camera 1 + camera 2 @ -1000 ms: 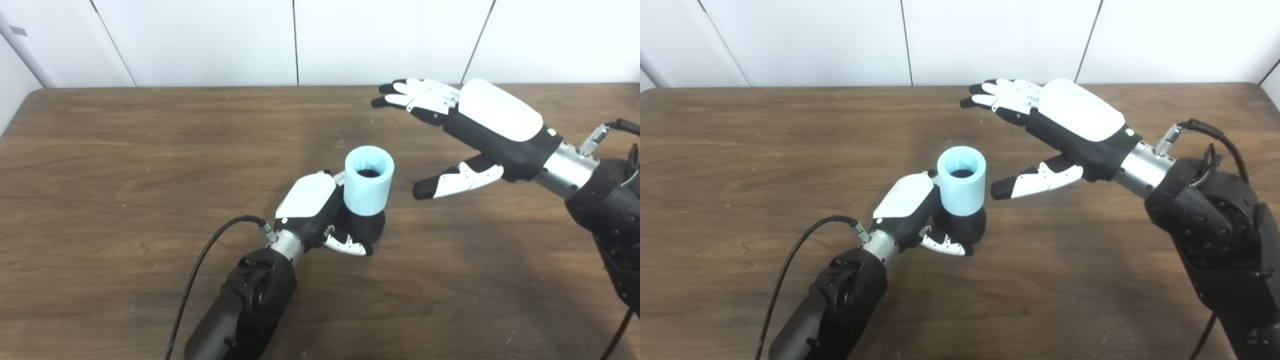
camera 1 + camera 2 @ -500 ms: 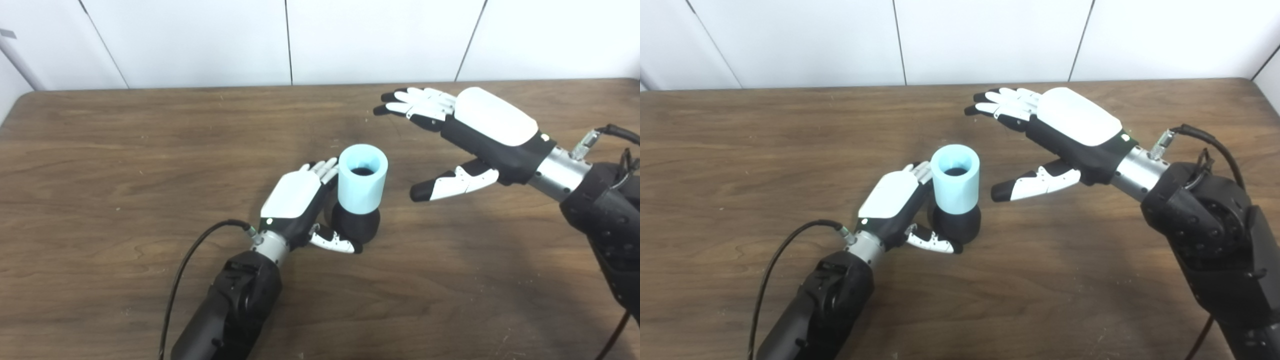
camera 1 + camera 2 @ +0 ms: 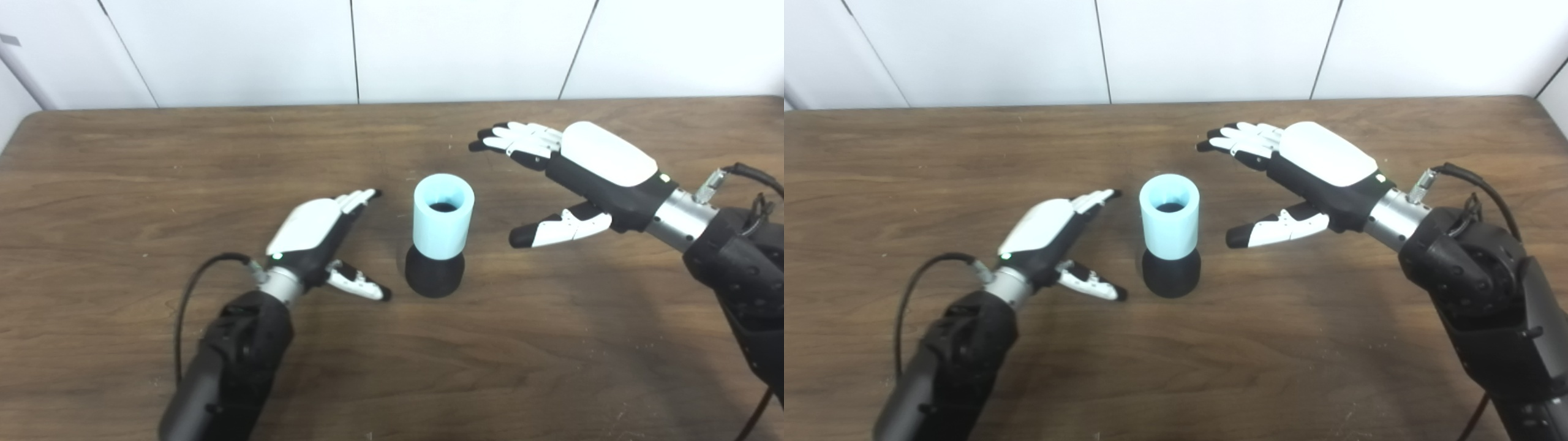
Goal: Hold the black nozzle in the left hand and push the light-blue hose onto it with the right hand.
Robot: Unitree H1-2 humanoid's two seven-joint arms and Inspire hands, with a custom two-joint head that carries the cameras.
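Fingers on both hands are spread wide and holding nothing at all. Left hand (image 3: 315,236) sits low by the table (image 3: 122,184), just left of the stack, thumb pointing at the base but with a clear gap. Right hand (image 3: 576,174) hovers to the right and a bit farther back, palm down, thumb aimed toward the blue tube, also not touching.

So where's the stuff? The light-blue hose (image 3: 443,215) is standing upright in the middle of the table, seated on top of the black nozzle (image 3: 434,275), open end facing up. Looks to me like the push-on part is basically done, since the hose stands there on its own with nobody holding it.

The thing any next move hinges on: the long axis of the pair runs straight up and down, and it sits between the two hands. Left hand is the closer one and level with the nozzle; the right is higher, nearer the hose's height. Any bump from either thumb could tip it, I'd guess.
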